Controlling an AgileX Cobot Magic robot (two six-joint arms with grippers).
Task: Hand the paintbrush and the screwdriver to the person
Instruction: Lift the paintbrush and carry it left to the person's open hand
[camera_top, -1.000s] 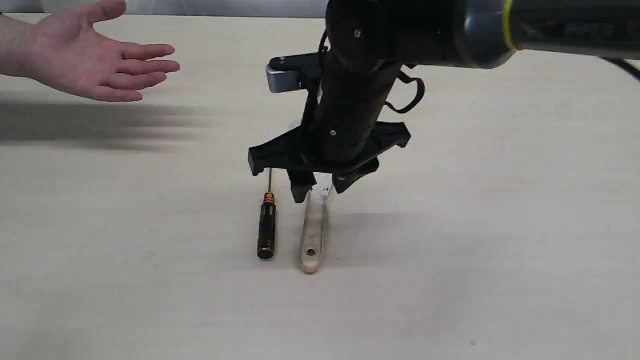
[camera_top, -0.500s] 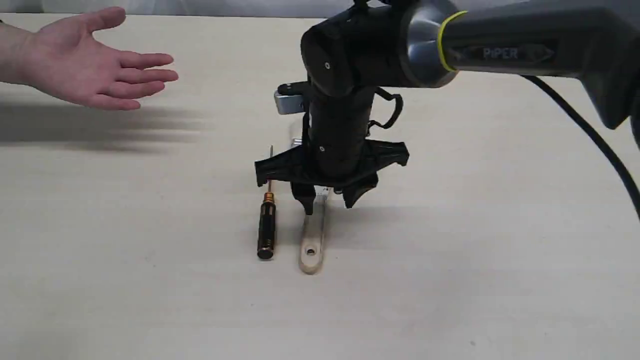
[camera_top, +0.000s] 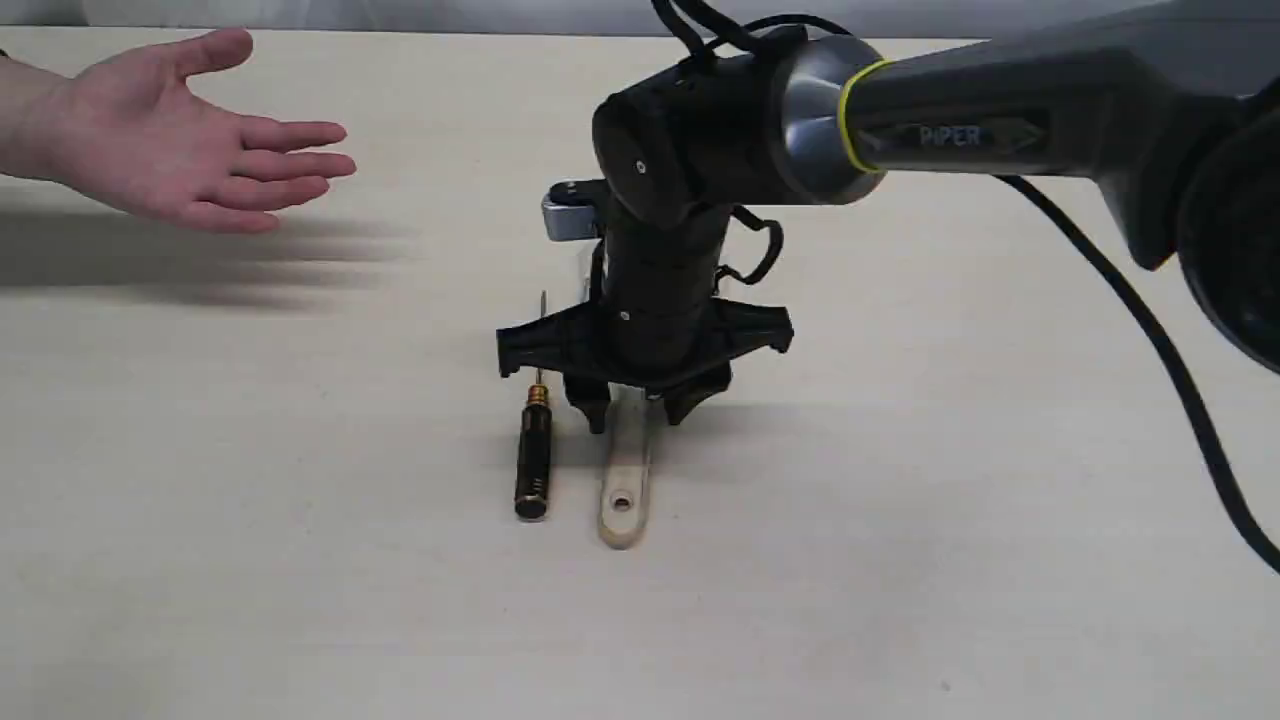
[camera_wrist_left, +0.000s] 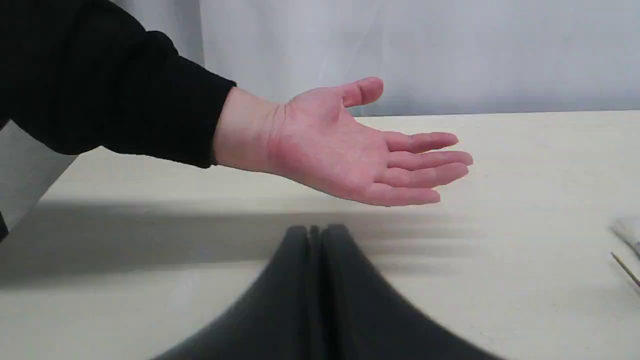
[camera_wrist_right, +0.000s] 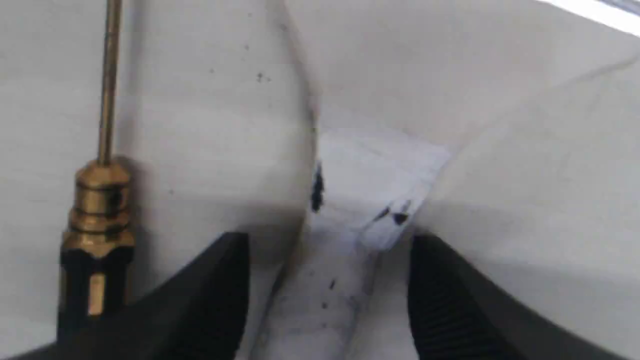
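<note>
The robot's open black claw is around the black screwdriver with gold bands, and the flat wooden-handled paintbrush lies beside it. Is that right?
Not quite. The open black right gripper straddles the flat wooden-handled paintbrush, and the black screwdriver with gold bands lies beside it. The right wrist view shows the paintbrush between the jaws, the screwdriver outside them.

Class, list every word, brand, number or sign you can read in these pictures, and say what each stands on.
"PiPER": on the grey link of the right arm, in the exterior view.
Nothing else can be read: the screwdriver and the paintbrush show no lettering, and the dark specks on the brush in the right wrist view are marks, not letters.
</note>
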